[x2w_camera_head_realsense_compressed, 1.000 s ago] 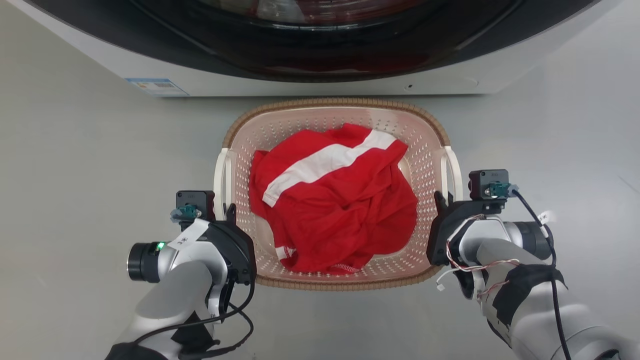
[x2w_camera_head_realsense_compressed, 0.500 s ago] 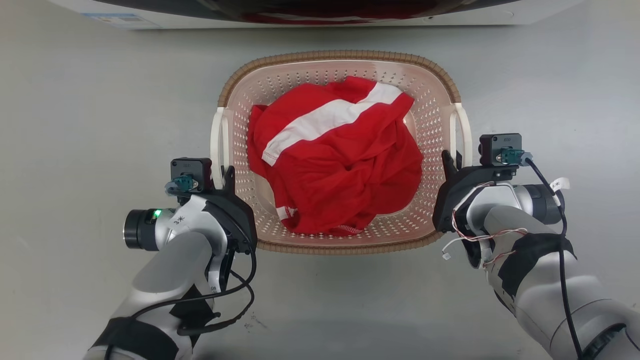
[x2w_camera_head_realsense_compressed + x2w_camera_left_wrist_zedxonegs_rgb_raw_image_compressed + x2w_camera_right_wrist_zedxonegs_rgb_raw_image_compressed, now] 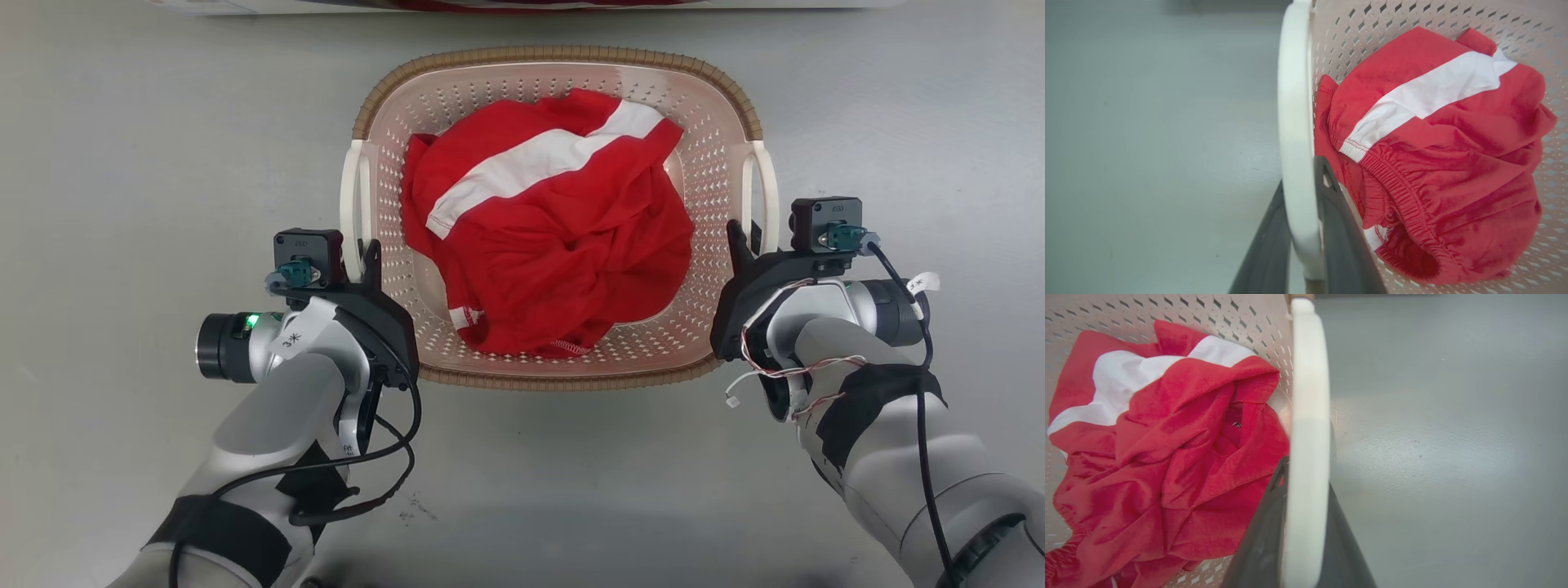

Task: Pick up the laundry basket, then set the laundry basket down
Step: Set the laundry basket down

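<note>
The laundry basket [image 3: 555, 57], loaded with a white-striped red garment [image 3: 547, 245], is held between the two arms over the grey floor [image 3: 122, 163]. Its left white handle [image 3: 1294, 102] is pinched by the left gripper [image 3: 366, 260], its right white handle [image 3: 1309, 375] by the right gripper [image 3: 743, 241].

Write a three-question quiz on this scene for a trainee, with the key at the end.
1. True or false: the laundry basket holds a blue towel.
2. Which part lies between the fingers of the left pincer? A) the brown rim B) the white side handle C) the basket's bottom
3. Fill in: the red garment carries a ___ stripe.
Key: 1 false, it holds a red garment; 2 B; 3 white.
</note>
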Available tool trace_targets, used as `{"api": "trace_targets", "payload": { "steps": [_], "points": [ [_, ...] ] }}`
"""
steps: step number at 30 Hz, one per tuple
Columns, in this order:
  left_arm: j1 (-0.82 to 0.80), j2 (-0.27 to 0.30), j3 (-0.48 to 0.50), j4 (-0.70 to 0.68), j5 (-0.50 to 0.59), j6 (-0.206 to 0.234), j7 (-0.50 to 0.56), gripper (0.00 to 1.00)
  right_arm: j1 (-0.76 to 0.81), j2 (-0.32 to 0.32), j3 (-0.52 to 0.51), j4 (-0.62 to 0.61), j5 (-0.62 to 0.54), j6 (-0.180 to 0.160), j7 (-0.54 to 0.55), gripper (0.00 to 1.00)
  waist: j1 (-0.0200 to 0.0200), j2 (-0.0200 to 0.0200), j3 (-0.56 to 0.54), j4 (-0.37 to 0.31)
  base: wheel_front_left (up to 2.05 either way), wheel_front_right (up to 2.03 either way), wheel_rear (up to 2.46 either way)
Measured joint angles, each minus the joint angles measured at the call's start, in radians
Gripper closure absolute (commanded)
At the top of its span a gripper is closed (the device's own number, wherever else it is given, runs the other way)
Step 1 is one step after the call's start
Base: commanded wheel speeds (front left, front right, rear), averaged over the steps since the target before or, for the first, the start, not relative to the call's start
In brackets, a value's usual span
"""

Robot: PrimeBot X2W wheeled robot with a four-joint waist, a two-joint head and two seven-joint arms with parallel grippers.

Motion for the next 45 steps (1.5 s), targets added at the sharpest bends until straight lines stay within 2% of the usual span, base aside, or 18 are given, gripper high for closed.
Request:
{"api": "trace_targets", "payload": {
  "steps": [1, 3, 4, 6, 26, 45],
  "points": [
    [0.000, -0.001, -0.001, 0.003, 0.000, 0.000, -0.003, 1.00, 0.000, 0.001, 0.001, 0.003, -0.005, 0.002, -0.003, 0.67, 0.0000, -0.0001, 0.000, 0.000, 0.00, 0.00, 0.00],
    [-0.002, -0.002, -0.001, 0.004, -0.001, 0.000, -0.010, 0.66, 0.000, 0.004, 0.006, 0.007, -0.009, 0.004, -0.005, 0.47, 0.0000, -0.0001, -0.001, 0.000, 0.00, 0.00, 0.00],
    [-0.003, -0.004, -0.002, 0.005, -0.002, 0.000, -0.010, 0.45, 0.000, 0.006, 0.007, 0.008, -0.009, 0.005, -0.006, 0.00, 0.0000, -0.0001, -0.002, 0.001, 0.00, 0.00, 0.00],
    [-0.003, -0.012, -0.004, 0.005, -0.003, 0.000, -0.011, 0.00, 0.000, 0.011, 0.009, 0.008, -0.010, 0.009, -0.008, 0.00, 0.0000, -0.0001, -0.004, 0.001, 0.00, 0.00, 0.00],
    [-0.002, -0.023, 0.001, 0.076, -0.031, 0.000, -0.030, 0.00, 0.003, 0.022, 0.016, 0.037, -0.015, 0.016, -0.027, 0.00, -0.0002, -0.0002, -0.096, -0.003, 0.00, 0.00, 0.00],
    [0.083, -0.024, -0.005, 0.092, -0.035, -0.038, -0.048, 0.00, 0.093, 0.025, -0.018, 0.043, 0.006, 0.043, -0.057, 0.00, -0.0001, -0.0002, -0.305, -0.012, 0.00, 0.00, 0.00]
  ]
}}
